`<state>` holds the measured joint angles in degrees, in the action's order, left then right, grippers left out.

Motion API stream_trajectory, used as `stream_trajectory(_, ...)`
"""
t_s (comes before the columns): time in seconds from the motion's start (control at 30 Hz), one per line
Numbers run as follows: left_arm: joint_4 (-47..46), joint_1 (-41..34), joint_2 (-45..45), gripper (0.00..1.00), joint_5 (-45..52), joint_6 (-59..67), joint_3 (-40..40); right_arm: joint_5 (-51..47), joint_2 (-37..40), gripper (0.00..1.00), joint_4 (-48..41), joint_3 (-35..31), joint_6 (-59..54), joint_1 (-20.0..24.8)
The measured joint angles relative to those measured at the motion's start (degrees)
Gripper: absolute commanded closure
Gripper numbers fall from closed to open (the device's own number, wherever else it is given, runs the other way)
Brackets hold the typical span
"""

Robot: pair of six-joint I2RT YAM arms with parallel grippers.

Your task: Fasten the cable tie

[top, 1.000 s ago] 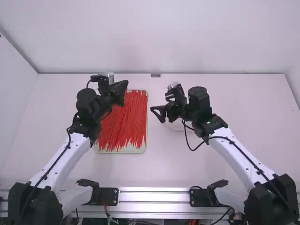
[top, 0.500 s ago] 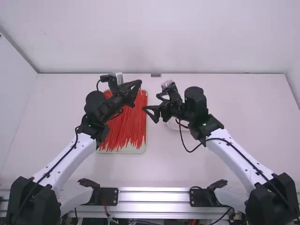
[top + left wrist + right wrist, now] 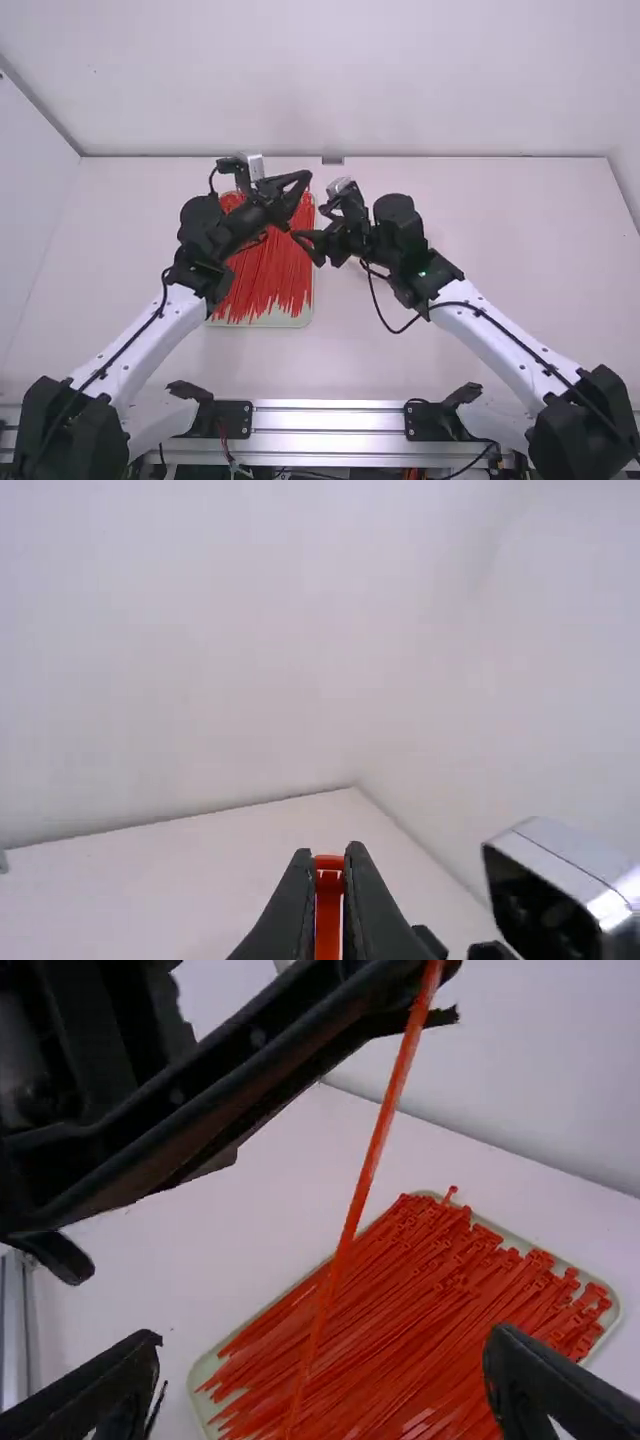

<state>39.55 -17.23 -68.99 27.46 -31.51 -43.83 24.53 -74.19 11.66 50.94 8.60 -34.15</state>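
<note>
Above the tray [image 3: 258, 322] of red ties [image 3: 265, 265], the left gripper [image 3: 328, 858] clamps one cable tie [image 3: 370, 1170], the right gripper [image 3: 307, 249] spread wide near it.

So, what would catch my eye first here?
The pile of red ties on a tray, left of middle on the table. Above it the left arm's jaws pinch one tie, which hangs down, with the right arm's jaws open just beside it.
</note>
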Motion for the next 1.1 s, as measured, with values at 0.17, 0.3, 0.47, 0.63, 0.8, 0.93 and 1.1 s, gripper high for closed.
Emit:
stream_trajectory(0.17,0.20,-0.44,-0.02,0.98,0.90,0.02,0.00,-0.22,0.00,0.50,0.07,0.00,0.13,0.26)
stream_trajectory(0.3,1.11,-2.08,-0.02,0.98,0.74,0.02,0.00,-0.24,0.00,0.53,0.15,-0.02,0.07,0.26)
stream_trajectory(0.47,1.03,-2.82,-0.02,0.98,-0.31,0.02,-0.02,-0.22,0.00,0.69,0.15,-0.02,0.00,-0.20)
stream_trajectory(0.63,0.24,-2.82,-0.07,0.98,-2.71,0.76,0.00,-0.24,0.00,0.72,0.11,0.00,0.24,0.26)
stream_trajectory(0.8,0.17,-2.82,-0.07,0.98,-3.98,1.53,-0.02,-0.28,0.00,0.76,0.00,0.00,0.26,0.46)
stream_trajectory(0.93,0.22,-2.82,-0.07,0.98,-4.15,2.16,-0.02,-0.28,0.00,0.87,-0.04,0.00,0.28,0.46)
stream_trajectory(1.1,0.24,-2.82,-0.07,0.98,-5.05,3.02,0.00,-0.37,0.00,1.00,-0.09,0.00,0.39,0.46)
